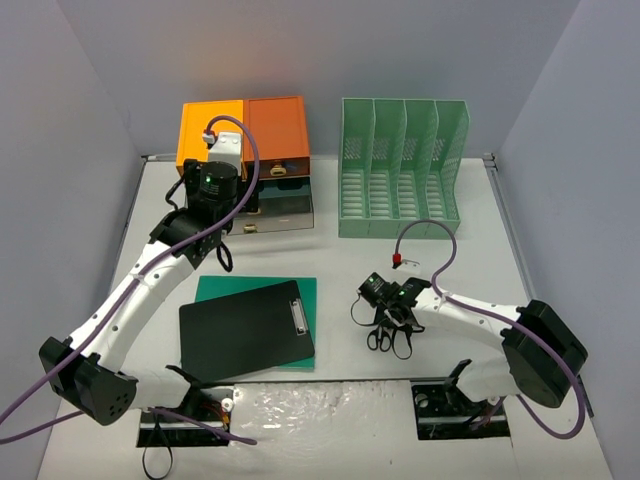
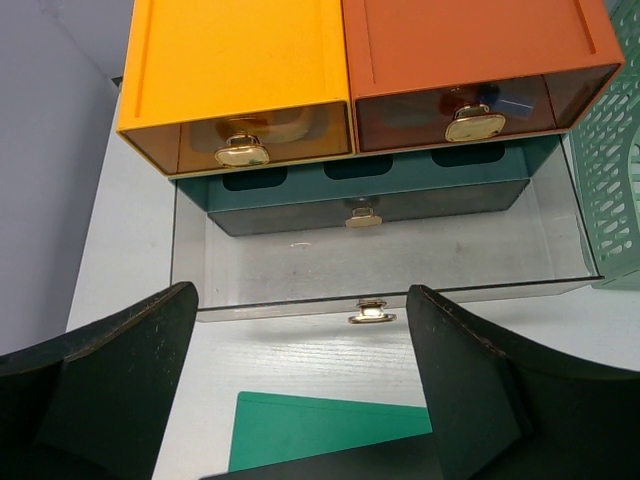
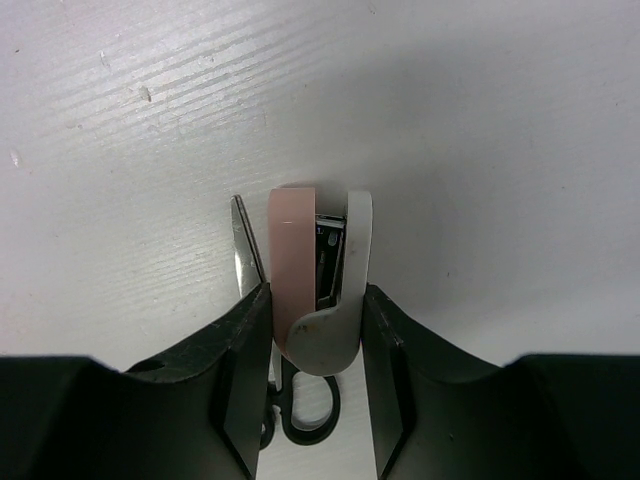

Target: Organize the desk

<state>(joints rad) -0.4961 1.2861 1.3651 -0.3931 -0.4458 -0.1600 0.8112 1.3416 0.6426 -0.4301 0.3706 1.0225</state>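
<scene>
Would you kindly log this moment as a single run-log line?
left gripper: open, facing pulled-out clear drawer | right gripper: shut on stapler, scissors alongside | desk: clipboard on green folder

No legible text, labels or numbers in any view. Drawer unit [image 2: 350,60] and file rack [image 1: 400,170] faces read blank. Tiny mark inside stapler [image 3: 325,330] was too small to read.

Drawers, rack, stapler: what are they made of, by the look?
Drawers: glossy translucent plastic, tinted orange, teal and clear; the insides show through the fronts. Knobs: shiny gold, probably metal or plated. Rack: matte green plastic with moulded slots. Stapler: smooth pink and white plastic shell, with what is likely a metal channel between the halves.
</scene>
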